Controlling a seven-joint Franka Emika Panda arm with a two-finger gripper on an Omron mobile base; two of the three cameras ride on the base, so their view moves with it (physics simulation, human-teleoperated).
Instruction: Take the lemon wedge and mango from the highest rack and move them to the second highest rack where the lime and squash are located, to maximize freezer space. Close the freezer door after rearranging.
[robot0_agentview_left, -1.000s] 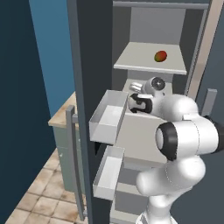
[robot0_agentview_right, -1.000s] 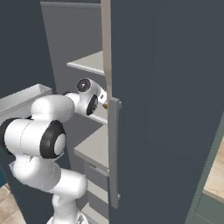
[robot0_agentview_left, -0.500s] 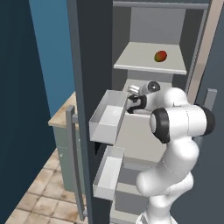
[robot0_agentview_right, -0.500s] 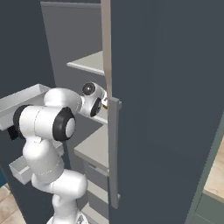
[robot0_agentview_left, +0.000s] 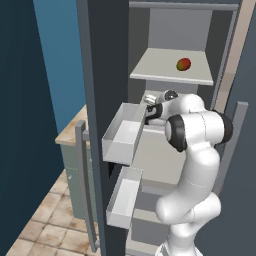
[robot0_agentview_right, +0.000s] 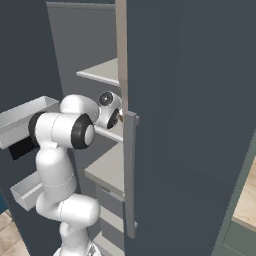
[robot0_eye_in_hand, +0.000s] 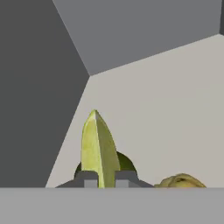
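My gripper is shut on the lemon wedge, a yellow-green pointed sliver standing up between the finger tips. Just behind it lies the dark green lime, and the yellow-orange squash peeks in at the lower right. All sit over the pale second highest rack, close to its back left corner. In the left base view the hand reaches into that level, under the highest rack, where the red-orange mango rests. The freezer door stands open at the left.
Two clear white bins hang on the open door, close to my hand and forearm. A long grey bar handle runs down the door. A closed dark panel with its own handle flanks the cabinet on the right.
The arm has folded its elbow round and the hand has moved left and deeper over the second highest rack, still shut on the lemon wedge. The mango has not moved.
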